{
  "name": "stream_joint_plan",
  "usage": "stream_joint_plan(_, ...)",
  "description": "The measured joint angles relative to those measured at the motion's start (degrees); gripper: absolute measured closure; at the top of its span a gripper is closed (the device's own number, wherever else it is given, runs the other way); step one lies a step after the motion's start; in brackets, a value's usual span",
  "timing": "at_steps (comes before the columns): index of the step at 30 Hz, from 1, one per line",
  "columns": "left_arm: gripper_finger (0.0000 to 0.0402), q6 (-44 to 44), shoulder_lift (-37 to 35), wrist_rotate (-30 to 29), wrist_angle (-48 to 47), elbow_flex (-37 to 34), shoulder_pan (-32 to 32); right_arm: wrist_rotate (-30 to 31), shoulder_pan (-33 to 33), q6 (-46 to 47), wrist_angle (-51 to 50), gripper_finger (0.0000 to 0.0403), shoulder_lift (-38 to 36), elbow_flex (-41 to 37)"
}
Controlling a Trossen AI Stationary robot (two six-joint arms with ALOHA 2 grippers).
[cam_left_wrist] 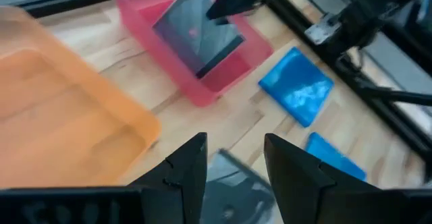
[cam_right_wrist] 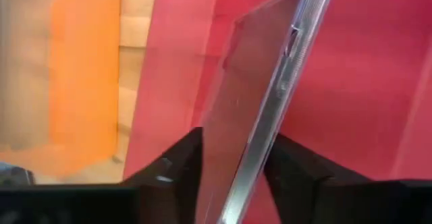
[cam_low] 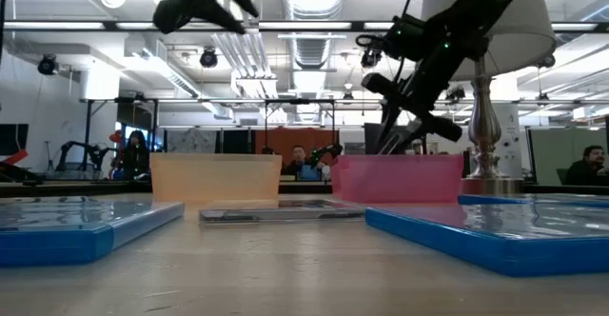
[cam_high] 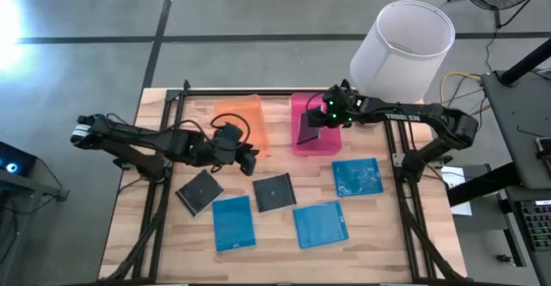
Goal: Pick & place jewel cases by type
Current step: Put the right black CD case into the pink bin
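High view: I see the right hand (cam_high: 317, 124) at upper centre-right of the frame, over the pink tray (cam_high: 331, 145), letting go of a dark jewel case (cam_high: 310, 129) that leans tilted in the tray. The left hand (cam_high: 250, 160) sits left of centre, just below the orange tray (cam_high: 241, 114), with its fingers parted and nothing between them. On the worktop (cam_high: 129, 226) lie two more dark cases, one at lower left of centre (cam_high: 200, 191) and one at centre (cam_high: 275, 192), and three blue cases: lower centre-left (cam_high: 233, 223), lower centre-right (cam_high: 320, 223) and right of centre (cam_high: 357, 177).

Low view: The right hand (cam_low: 404, 116) hangs above the pink tray (cam_low: 409, 178) at right of centre; the orange tray (cam_low: 214, 176) stands at left of centre. A flat dark case (cam_low: 281, 211) lies between them, nearer the camera. Blue cases fill the lower left (cam_low: 76, 226) and lower right (cam_low: 495, 230).

Left wrist view: The left hand (cam_left_wrist: 233, 173) is spread, empty, above a dark case (cam_left_wrist: 233, 183). The released case (cam_left_wrist: 197, 36) tilts in the pink tray (cam_left_wrist: 202, 92) at upper centre.

Right wrist view: The right hand's fingers are opening either side of the clear-edged case (cam_right_wrist: 270, 96) over the pink tray (cam_right_wrist: 364, 82).
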Motion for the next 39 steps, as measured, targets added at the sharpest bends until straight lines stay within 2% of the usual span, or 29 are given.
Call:
stream_joint_plan(5, 0.0271, 0.16, -2.35, -0.27, -0.08, -3.77, 0.22, 9.02, 1.83, -2.82, -12.39, 0.0167, -0.86, 6.26)
stream_joint_plan(8, 0.0271, 0.8, -3.21, 0.21, -0.44, -5.36, 0.49, 15.25, 4.16, -6.63, -22.15, 0.014, -1.01, 11.76)
stream_joint_plan(10, 0.0271, 2.39, -3.54, 1.42, -0.47, -5.79, 0.63, 16.54, 6.77, -9.65, -25.85, 0.0131, -0.97, 15.05)
stream_joint_plan(12, 0.0271, 3.71, -3.68, 5.2, -0.54, -6.52, 0.75, 14.51, 9.7, -10.79, -27.5, 0.0127, -1.19, 17.91)
stream_joint_plan(14, 0.0271, 3.39, -3.51, 10.15, -0.47, -7.84, 1.15, 8.89, 12.19, -10.07, -29.42, 0.0128, -1.27, 19.16)
stream_joint_plan(16, 0.0271, 1.55, -3.04, 13.54, -0.69, -9.79, 1.31, 2.19, 14.44, -8.36, -30.36, 0.0132, -0.8, 18.75)
stream_joint_plan(18, 0.0271, -1.07, -2.3, 15.62, -0.71, -11.53, 1.38, -0.15, 17.35, -6.35, -30.62, 0.0137, -0.51, 16.88)
stream_joint_plan(22, 0.0271, -7.28, -0.59, 19.18, -0.31, -14.74, 1.09, -0.4, 24.16, 1.18, -26.58, 0.0147, 0.26, 11.69)
stream_joint_plan(27, 0.0271, -11.5, 2.89, 24.07, 4.92, -18.27, -0.63, -1.2, 30.2, 10.63, -9.19, 0.0149, 2.41, 5.26)
stream_joint_plan(30, 0.0271, -13.0, 6.28, 25.61, 6.79, -18.93, -2.19, -1.78, 32.01, 14.63, -2.19, 0.0149, 6.08, 3.32)
stream_joint_plan(33, 0.0271, -13.8, 10.18, 25.77, 8.01, -17.98, -3.01, -1.63, 33.38, 15.82, 1.47, 0.0148, 10.22, 3.12)
stream_joint_plan(39, 0.0271, -12.94, 16.81, 24.76, 8.51, -14.18, -2.77, -0.83, 35.01, 15.11, 2.24, 0.0133, 16.47, 4.96)
